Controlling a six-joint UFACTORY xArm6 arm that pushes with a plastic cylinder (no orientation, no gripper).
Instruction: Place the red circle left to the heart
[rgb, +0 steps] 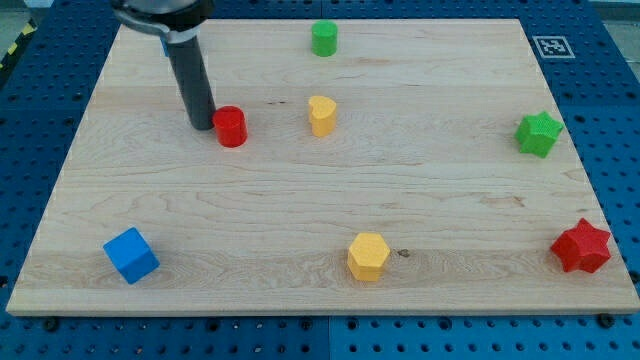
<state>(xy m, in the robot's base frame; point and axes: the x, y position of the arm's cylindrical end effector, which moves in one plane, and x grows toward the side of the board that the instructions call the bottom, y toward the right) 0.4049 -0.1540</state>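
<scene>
My tip (203, 126), a bare rod with no claw to open or close, is resting on the wooden counter (300, 210), touching the view's left side of the red circle block (231, 126). The yellow heart block (321, 115) is sitting to that circle's right, the gap between them lying clear. A green cylinder (323, 38) is standing above, with a blue cube (131, 254), yellow hexagon (367, 256), green star (538, 133) and red star (581, 246) lying well apart.

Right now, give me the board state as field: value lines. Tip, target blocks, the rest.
tip: my tip sits just at the view's left of the red circle, touching or nearly so
red circle: left of the yellow heart, a gap between
other blocks: green cylinder, green star, red star, yellow hexagon, blue cube
surface: wooden board
</scene>
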